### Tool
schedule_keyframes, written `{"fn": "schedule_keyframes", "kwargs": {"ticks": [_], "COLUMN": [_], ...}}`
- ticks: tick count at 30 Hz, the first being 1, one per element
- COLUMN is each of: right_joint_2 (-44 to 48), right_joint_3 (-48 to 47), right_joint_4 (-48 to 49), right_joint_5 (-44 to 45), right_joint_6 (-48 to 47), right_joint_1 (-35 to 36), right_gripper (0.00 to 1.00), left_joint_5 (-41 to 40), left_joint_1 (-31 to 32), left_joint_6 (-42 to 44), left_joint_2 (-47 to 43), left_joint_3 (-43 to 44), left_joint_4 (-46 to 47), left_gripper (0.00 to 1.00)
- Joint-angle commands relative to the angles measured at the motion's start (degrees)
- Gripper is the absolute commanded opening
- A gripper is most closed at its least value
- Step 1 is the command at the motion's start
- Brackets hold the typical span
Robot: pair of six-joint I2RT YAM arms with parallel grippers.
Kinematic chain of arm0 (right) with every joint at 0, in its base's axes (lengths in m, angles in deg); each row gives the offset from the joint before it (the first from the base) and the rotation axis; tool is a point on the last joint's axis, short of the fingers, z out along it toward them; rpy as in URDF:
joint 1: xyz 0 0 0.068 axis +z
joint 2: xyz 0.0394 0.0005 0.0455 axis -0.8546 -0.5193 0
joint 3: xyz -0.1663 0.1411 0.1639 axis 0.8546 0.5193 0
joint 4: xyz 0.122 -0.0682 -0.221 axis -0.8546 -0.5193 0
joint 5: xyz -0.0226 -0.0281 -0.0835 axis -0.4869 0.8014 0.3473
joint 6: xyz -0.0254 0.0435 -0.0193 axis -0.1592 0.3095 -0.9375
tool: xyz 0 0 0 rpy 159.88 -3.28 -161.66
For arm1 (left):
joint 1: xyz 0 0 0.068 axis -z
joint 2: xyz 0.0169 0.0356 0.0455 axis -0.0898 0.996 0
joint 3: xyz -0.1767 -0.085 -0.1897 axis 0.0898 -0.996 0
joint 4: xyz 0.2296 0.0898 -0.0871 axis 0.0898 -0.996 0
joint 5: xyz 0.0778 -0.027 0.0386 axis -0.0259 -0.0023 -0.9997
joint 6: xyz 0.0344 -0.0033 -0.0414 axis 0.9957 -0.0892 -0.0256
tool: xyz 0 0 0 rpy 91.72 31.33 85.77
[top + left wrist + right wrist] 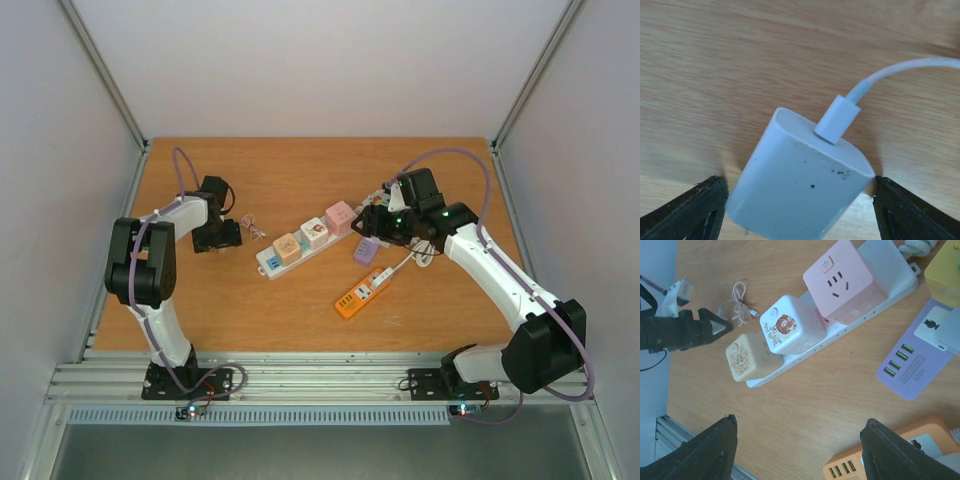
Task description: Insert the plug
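The white charger plug (795, 175) lies flat on the wooden surface (715, 75), exactly between the two jaws of my left gripper (800, 187). One black finger (695, 210) stands at each flank, so close that I cannot tell if they press it or only stand beside it. The long axis of the plug is tilted. Its near end points back toward my wrist. Its far end, where the white cable (900, 70) enters, points away and to the right in the wrist view. So I judge that the jaws take it across its width, which suits a lift.

Farther away, on my right side, lies the white power strip (300, 250) with its cube sockets, near the plug but apart from it. My right gripper (799, 422) hovers open and empty above the surface just beside that strip, not far from the pink cube (845, 282). The left arm is clearly the nearer one to the plug.
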Motion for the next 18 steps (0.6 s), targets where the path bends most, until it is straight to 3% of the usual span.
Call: {"fn": "schedule_keyframes", "kwargs": {"ticks": [1,14,18], "right_joint_2": [-0.3,-0.7,-0.1], "right_joint_3": [-1.9,-2.7,-2.5], "right_joint_4": [-0.6,-1.5,-1.5], "right_joint_5": [-0.2,1.9,2.9], "right_joint_6": [0.1,0.8,1.3], "right_joint_1": [1.0,3.0,3.1], "right_gripper": [0.68,0.65,0.61], "left_joint_5": [-3.3,-1.0,-1.8], "left_joint_1": [-0.2,-0.2,-0.2], "left_joint_6": [4.1,6.7,6.3], "left_joint_2": [1.1,4.0,3.3], "left_joint_3": [2.3,4.7,3.8], "left_joint_4": [-2.0,-1.1,-0.5], "left_gripper": [0.80,0.72,0.59]}}
